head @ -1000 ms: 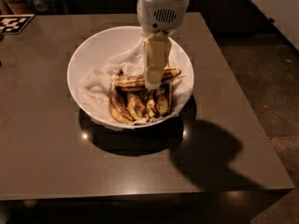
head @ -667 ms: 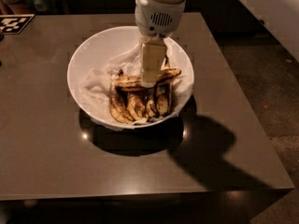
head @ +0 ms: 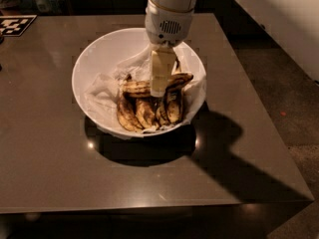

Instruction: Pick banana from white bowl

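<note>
The white bowl (head: 85, 66) stands on the table, lined with crumpled white paper (head: 101, 94). The banana (head: 136, 88), yellow with heavy brown spots, lies crosswise on top of a joined bunch of darker bananas (head: 145, 114) in the front half of the bowl. My gripper (head: 158, 90) reaches straight down from above into the bowl. Its cream-coloured tip is at the middle of the banana and hides that part of it. The banana rests on the bunch.
The brown table (head: 50, 158) has its right edge and front edge close to the bowl, with floor beyond them. A black-and-white marker tag (head: 15, 25) lies at the table's far left. Dark clutter stands behind the table.
My gripper has shifted a little to the left and lower, onto the middle of the banana. The bananas and the bowl have not moved.
</note>
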You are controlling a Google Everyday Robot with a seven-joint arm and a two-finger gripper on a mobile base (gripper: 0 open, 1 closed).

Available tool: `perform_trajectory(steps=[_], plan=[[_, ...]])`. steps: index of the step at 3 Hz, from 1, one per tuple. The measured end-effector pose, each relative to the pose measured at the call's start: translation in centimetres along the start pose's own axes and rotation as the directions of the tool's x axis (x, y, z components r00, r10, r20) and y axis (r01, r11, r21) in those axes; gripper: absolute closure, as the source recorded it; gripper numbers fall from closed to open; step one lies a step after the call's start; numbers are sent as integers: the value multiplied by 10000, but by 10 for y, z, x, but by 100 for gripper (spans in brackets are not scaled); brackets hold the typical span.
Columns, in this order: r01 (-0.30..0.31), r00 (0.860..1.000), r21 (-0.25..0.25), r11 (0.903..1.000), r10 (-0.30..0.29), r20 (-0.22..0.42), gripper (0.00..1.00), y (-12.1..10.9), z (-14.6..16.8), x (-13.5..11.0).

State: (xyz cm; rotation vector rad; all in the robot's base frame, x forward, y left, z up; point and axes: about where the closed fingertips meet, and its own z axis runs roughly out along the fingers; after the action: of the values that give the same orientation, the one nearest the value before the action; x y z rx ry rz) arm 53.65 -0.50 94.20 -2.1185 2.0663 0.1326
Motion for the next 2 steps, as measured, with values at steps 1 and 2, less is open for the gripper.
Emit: perform_trajectory(steps=[1,2], plan=[[-350,9994,-386,9986,350,6,29,-11,16,13],[-628,9980,-839,9945,628,-24,30,-14,36,24]])
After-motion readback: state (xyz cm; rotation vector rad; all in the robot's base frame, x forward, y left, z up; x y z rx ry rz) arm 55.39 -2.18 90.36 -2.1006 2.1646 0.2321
